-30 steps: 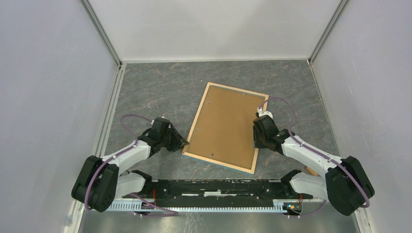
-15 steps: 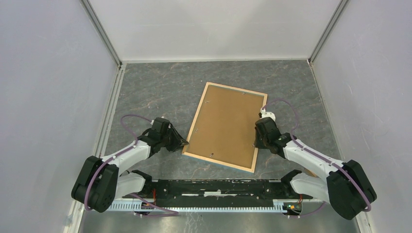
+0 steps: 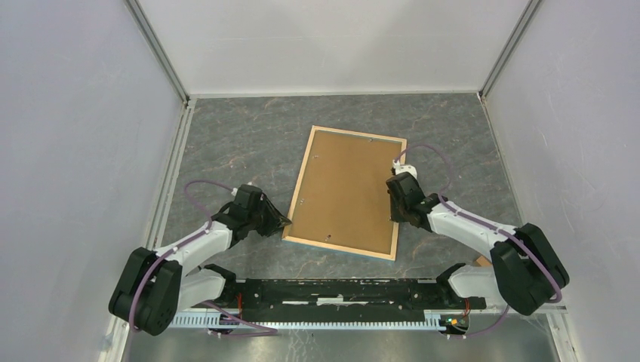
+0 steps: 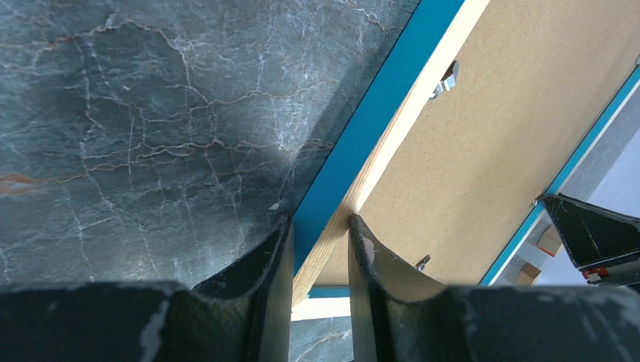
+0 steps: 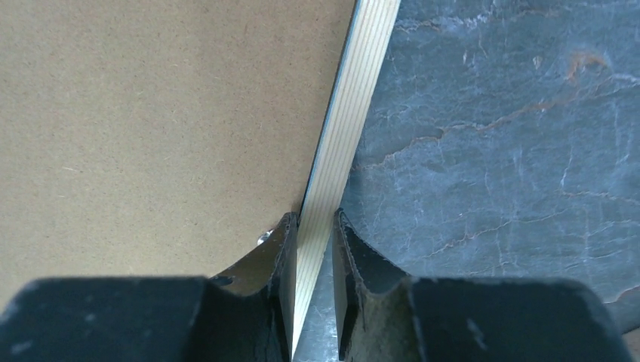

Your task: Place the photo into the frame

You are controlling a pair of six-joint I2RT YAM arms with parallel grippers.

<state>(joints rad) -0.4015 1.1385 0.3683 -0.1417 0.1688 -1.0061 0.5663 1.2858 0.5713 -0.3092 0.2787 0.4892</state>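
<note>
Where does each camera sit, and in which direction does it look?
Top external: above and behind the bases, looking down on the table, left arm, right arm and frame.
Left wrist: on the left gripper, looking past its fingers along the frame's left rim.
Right wrist: on the right gripper, past its fingers along the right rim.
Both wrist views share the backing board.

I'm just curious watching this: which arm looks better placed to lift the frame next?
Probably the right. The right hand clamps the frame about a third of the way along the long rim, so it should balance better; the left hand holds near a corner.
</note>
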